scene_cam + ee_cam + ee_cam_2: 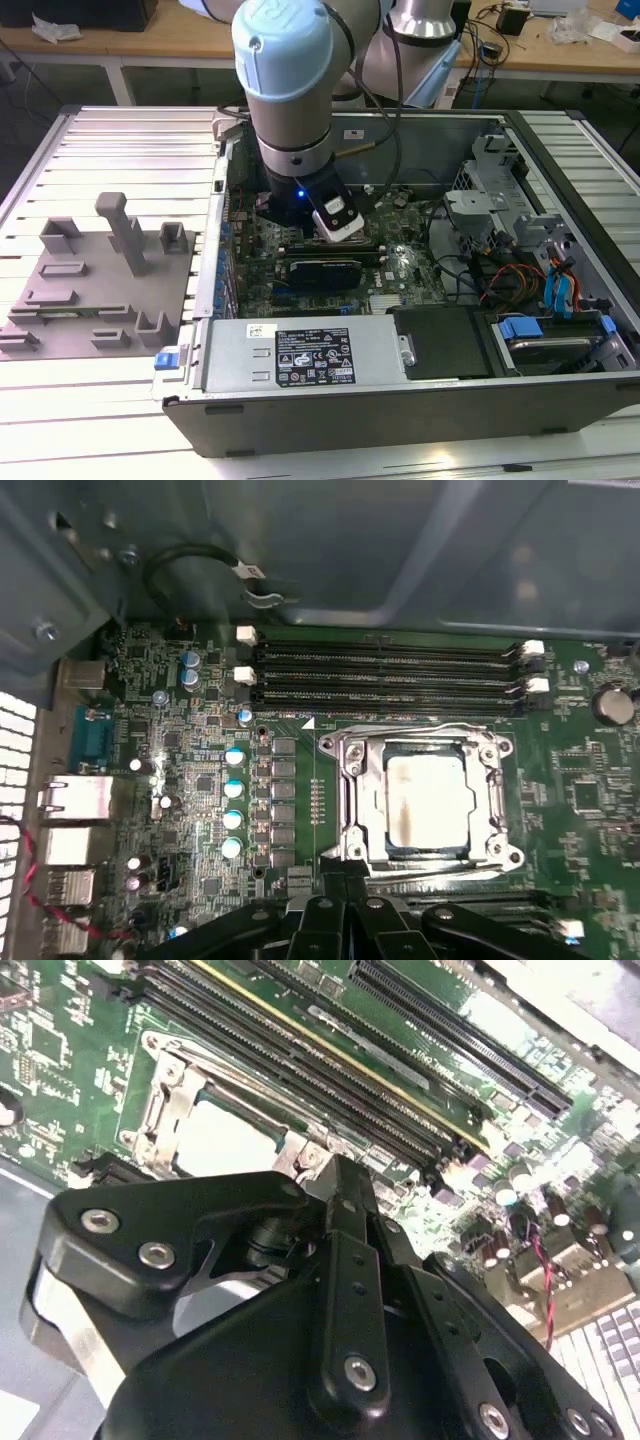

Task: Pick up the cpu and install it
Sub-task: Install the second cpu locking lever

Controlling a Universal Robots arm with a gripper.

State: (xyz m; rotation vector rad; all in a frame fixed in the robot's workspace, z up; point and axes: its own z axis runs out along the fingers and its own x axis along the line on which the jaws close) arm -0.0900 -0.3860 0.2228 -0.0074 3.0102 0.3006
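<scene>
The cpu [427, 802] lies flat in the metal-framed socket [345, 810] on the motherboard [200, 730], just beyond the tips of the end effector [345, 920], whose fingers look drawn together and empty, poised close above the board beside it.

One cpu [428, 802] seated in one socket [350, 800]; four memory slots [390, 676] beside socket; several blue-topped capacitors [233, 802]

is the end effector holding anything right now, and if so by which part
Nothing is held. The cpu sits in the socket, apart from the end effector.
</scene>
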